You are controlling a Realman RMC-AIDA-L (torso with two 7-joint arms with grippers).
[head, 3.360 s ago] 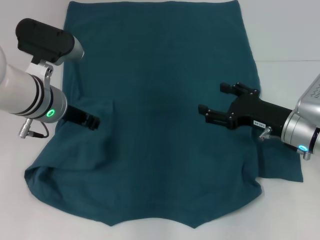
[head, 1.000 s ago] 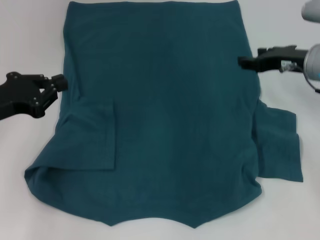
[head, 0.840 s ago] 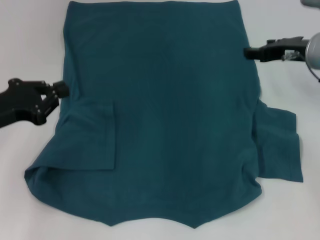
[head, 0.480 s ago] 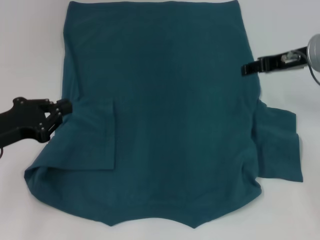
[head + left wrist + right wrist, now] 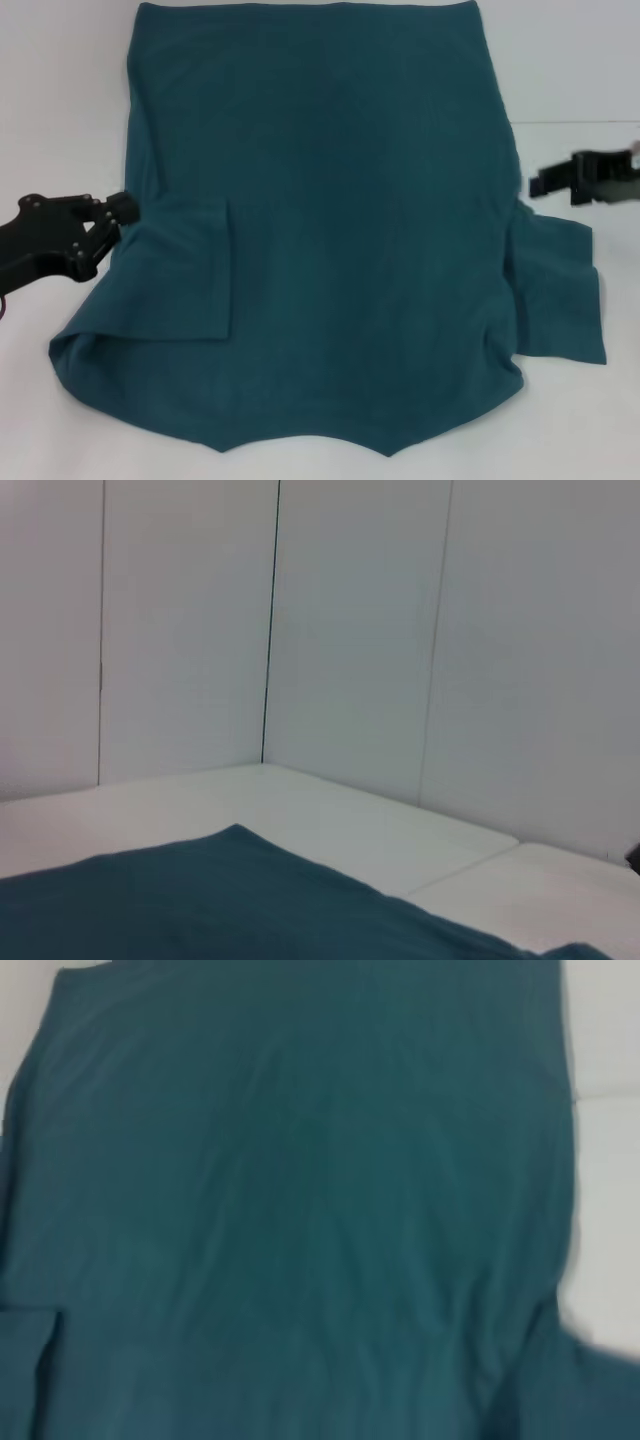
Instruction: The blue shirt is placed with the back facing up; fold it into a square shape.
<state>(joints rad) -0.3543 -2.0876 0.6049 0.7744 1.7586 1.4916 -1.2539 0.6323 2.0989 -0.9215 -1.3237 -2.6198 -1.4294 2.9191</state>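
the blue shirt (image 5: 320,220) lies spread flat on the white bench (image 5: 60,120), its left sleeve folded onto the body and its right sleeve lying out to the side. the left gripper (image 5: 112,212) hovers near the shirt's left edge, and the right gripper (image 5: 540,185) hovers just beside the right edge. whether either gripper's fingers are spread, i cannot tell. white wall panels (image 5: 350,630) stand behind the bench.

A bare test room, more lab than home.

White wall panels (image 5: 350,630) with thin dark seams rise straight behind a plain white table (image 5: 570,80), meeting in a corner beyond its far edge.
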